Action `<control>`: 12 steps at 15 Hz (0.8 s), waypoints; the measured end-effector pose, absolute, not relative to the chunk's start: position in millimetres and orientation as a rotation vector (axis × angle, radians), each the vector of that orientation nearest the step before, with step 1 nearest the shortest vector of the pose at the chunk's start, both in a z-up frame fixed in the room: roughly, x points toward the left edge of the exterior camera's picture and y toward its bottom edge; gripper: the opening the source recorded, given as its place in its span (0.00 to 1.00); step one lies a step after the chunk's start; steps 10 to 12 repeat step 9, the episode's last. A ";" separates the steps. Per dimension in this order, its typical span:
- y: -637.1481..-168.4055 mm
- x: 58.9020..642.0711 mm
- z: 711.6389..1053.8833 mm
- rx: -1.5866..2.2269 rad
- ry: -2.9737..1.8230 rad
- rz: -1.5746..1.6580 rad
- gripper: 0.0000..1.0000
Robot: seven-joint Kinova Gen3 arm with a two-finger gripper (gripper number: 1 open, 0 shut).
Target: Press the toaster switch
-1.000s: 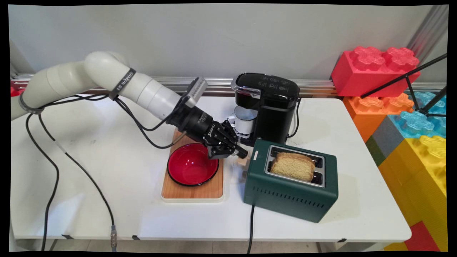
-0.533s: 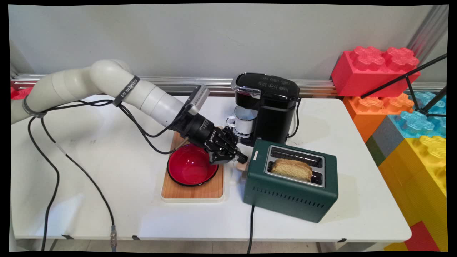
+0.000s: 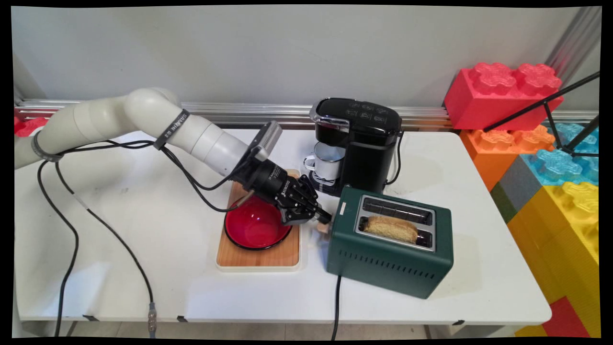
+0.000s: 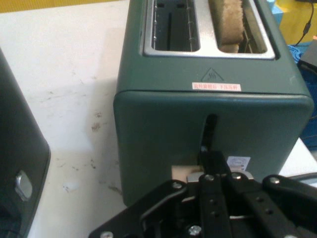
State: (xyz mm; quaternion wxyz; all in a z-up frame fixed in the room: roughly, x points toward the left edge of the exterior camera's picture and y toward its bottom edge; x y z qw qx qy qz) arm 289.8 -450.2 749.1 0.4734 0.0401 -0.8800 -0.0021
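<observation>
Claw [image 3: 323,219] closed, pressing lever [image 4: 185,173] low on green toaster [image 3: 390,242]; bread [image 3: 390,228] sunk in slot

The dark green toaster [image 3: 390,242] stands on the white table, in front of the black coffee maker [image 3: 358,143]. A slice of bread [image 3: 390,229] sits low in its front slot. Its pale lever [image 4: 185,173] rests low in the end slot.

Toaster [image 3: 390,242] at worktop [image 3: 469,191] front-centre, bread [image 3: 391,228] in near slot; bowl [image 3: 257,228] on board [image 3: 258,256] to left; coffee machine [image 3: 361,141] behind, mug [image 3: 327,164] under spout.
</observation>
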 end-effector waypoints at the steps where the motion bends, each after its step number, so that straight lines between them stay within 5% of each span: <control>1: -450.0 289.8 747.4 0.102 -2.156 -0.007 0.00; 12: -448.8 292.3 740.1 0.120 -2.171 -0.010 0.00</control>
